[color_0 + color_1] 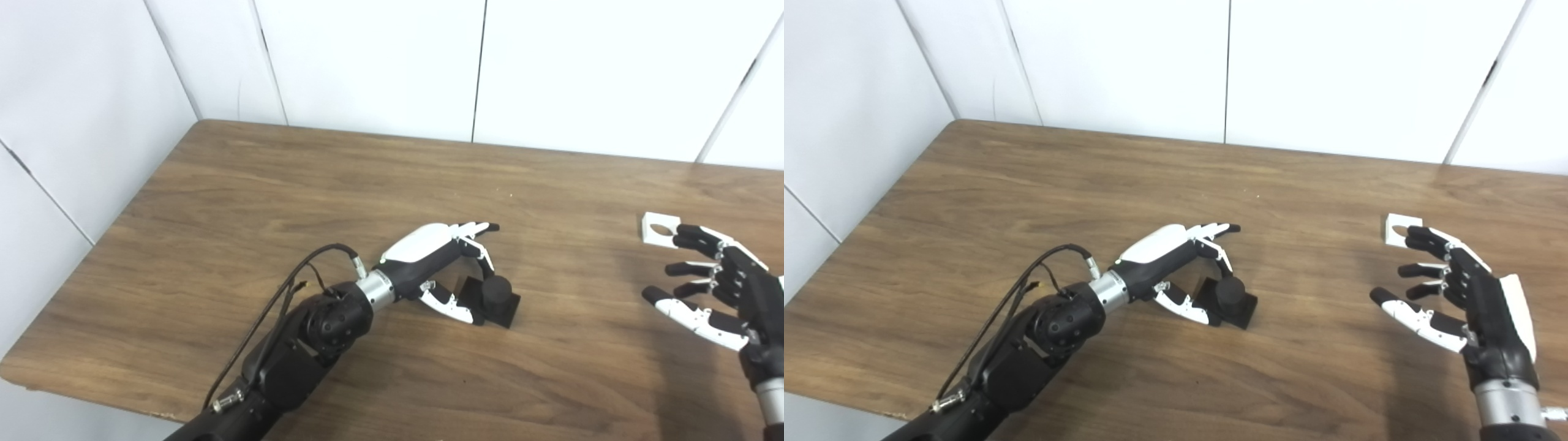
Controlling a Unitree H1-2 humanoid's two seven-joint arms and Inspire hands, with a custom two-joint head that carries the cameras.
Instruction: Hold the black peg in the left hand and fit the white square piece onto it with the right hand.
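Left eye view: black peg (495,298) upright on the table (245,202), left hand (438,263) cupped around it, thumb and index finger closed on its base. Advice: stay squarely on the base so the post stays clear. White square piece (659,229) lies flat beyond the right hand (713,288), fingers spread, empty. Nothing obstructs.

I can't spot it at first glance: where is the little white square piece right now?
The white square piece lies flat on the table at the far right, just beyond the fingertips of the open right hand, well away from the black peg.
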